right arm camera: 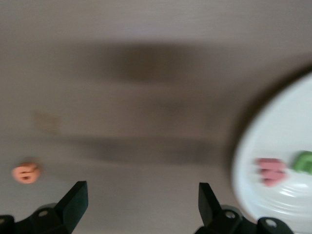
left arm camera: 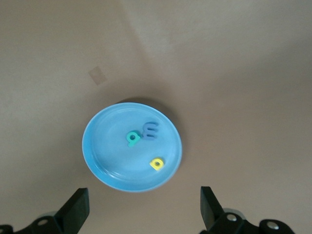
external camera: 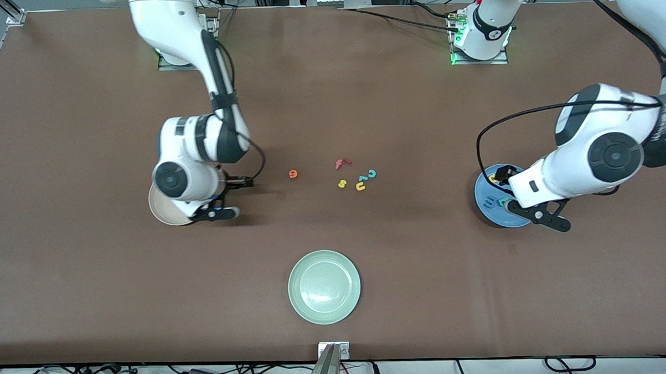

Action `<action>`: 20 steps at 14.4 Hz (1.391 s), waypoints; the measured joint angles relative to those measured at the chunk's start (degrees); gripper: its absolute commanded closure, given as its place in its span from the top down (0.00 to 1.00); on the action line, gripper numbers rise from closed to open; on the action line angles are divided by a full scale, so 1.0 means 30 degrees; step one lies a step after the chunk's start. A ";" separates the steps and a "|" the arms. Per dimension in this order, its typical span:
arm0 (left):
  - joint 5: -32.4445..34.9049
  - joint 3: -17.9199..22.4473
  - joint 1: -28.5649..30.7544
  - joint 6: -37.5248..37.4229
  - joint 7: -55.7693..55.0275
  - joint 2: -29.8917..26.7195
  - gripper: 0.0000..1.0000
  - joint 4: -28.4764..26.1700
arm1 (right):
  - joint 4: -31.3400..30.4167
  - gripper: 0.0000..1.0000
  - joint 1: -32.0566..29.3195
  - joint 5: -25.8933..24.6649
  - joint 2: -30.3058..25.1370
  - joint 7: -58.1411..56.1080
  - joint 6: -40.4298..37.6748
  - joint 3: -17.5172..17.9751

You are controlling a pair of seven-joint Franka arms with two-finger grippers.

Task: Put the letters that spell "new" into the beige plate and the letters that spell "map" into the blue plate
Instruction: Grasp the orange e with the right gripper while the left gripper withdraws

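1. While our left hand (left arm camera: 141, 212) hung open over the blue plate (left arm camera: 100, 161), we counted the blue m (left arm camera: 151, 130), teal p (left arm camera: 132, 138) and yellow a (left arm camera: 157, 164) lying in it: "map" looked finished.
2. Our right hand (right arm camera: 139, 207), also open and empty, hovered at the beige plate (right arm camera: 287, 204), which held the pinkish-red w (right arm camera: 269, 170) and green n (right arm camera: 303, 162).
3. We judged only the orange e (external camera: 293, 174) outstanding, alone on the desk (external camera: 93, 306) between that plate and the spare letters.

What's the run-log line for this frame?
blue plate: m, a, p in | beige plate: w, n in | orange e: on table | left gripper: open | right gripper: open
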 measured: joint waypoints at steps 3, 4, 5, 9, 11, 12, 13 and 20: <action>-0.2371 0.1130 -0.0863 -0.1419 -0.0031 -0.0737 1.00 0.1562 | -0.0386 0.87 0.1582 0.0504 0.0080 0.0214 0.1331 0.0007; -0.3427 0.2623 -0.1834 -0.1593 -0.0031 -0.1409 1.00 0.1804 | -0.0430 0.86 0.1810 0.0833 0.0118 0.0217 0.1513 0.0009; -0.4573 0.4449 -0.2996 -0.1693 -0.0031 -0.2203 1.00 0.1905 | -0.0453 0.84 0.1981 0.1005 0.0169 0.0215 0.1649 0.0010; -0.6861 1.1343 -0.7496 -0.1924 -0.0004 -0.5128 1.00 0.1469 | -0.0472 0.84 0.2954 0.1135 0.0540 0.1424 0.2890 0.0018; -0.7390 1.3957 -0.9421 -0.1117 -0.0004 -0.6545 1.00 0.0276 | -0.0472 0.82 0.3521 0.1137 0.0782 0.2260 0.3664 0.0054; -0.7501 1.4651 -0.9885 -0.0123 -0.0004 -0.7368 1.00 -0.0742 | -0.0472 0.82 0.3714 0.1139 0.0950 0.2544 0.3916 0.0115; -0.7525 1.5033 -1.0099 0.0970 -0.0004 -0.8240 1.00 -0.1942 | -0.0470 0.82 0.3793 0.1153 0.1103 0.2800 0.4204 0.0289; -0.7555 1.5842 -1.0675 0.3237 -0.0005 -1.0932 1.00 -0.5766 | -0.0280 0.65 0.3899 0.1192 0.1837 0.4195 0.5624 0.1470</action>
